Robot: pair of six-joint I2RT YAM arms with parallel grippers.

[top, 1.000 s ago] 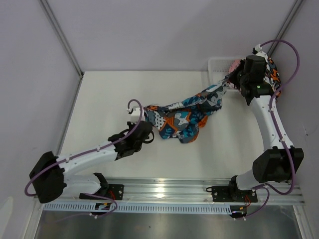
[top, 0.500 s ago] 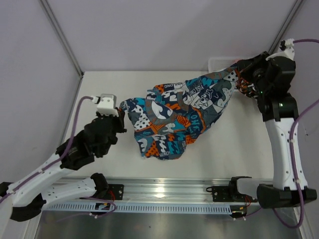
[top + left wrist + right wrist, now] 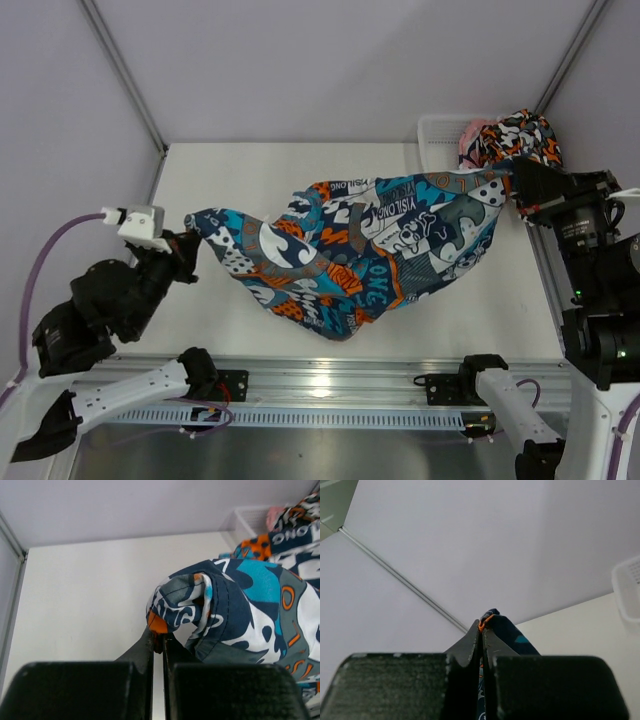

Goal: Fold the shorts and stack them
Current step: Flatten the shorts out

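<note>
Top external view: the teal shorts (image 3: 370, 250) are stretched across the middle of the frame over the white bench (image 3: 250, 170). The left jaws are clamped shut on the corner at centre left, and the right jaws are pinched on the opposite corner at upper right. The blotched shorts (image 3: 515, 135) sit bunched in the white basket (image 3: 435, 135) in the upper right corner.

You're looking at soft, matt printed cloth in the teal shorts (image 3: 370, 250), a smooth matt white table (image 3: 250, 180), a white plastic mesh basket (image 3: 432, 130), and a shiny metal rail (image 3: 330, 372)
</note>
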